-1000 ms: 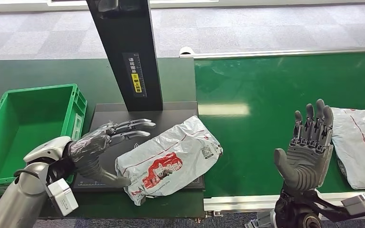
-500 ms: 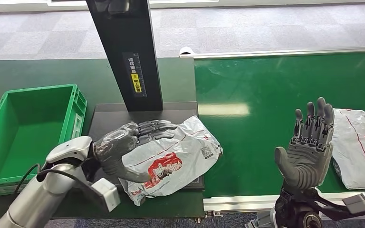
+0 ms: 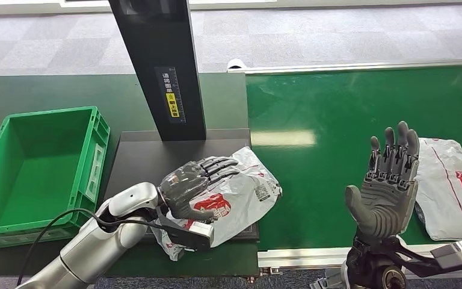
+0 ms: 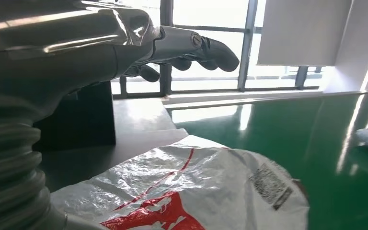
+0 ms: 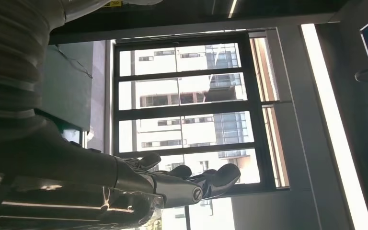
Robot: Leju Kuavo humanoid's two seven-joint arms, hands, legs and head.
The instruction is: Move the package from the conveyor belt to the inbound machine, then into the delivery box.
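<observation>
My left hand (image 3: 194, 186) is lying over the white plastic mailer package (image 3: 240, 189) with red print, fingers stretched out across its top and thumb down along its near left side. The wrist view is showing the fingers (image 4: 206, 45) hanging above the crinkled surface, so I cannot tell whether I am gripping it or only covering it.

The package is sitting on the black platform of the inbound machine (image 3: 156, 159), its right end hanging over the platform's right edge toward the green conveyor belt (image 3: 337, 108). The machine's black post (image 3: 159, 66), bearing a yellow label, is standing at the far side of the platform.

My right hand (image 3: 385, 189) is held upright over the near edge of the belt, palm facing me, fingers straight and apart, holding nothing. A second white mailer (image 3: 454, 186) is lying on the belt just to its right.

The green delivery box (image 3: 99, 141) is standing left of the machine.
</observation>
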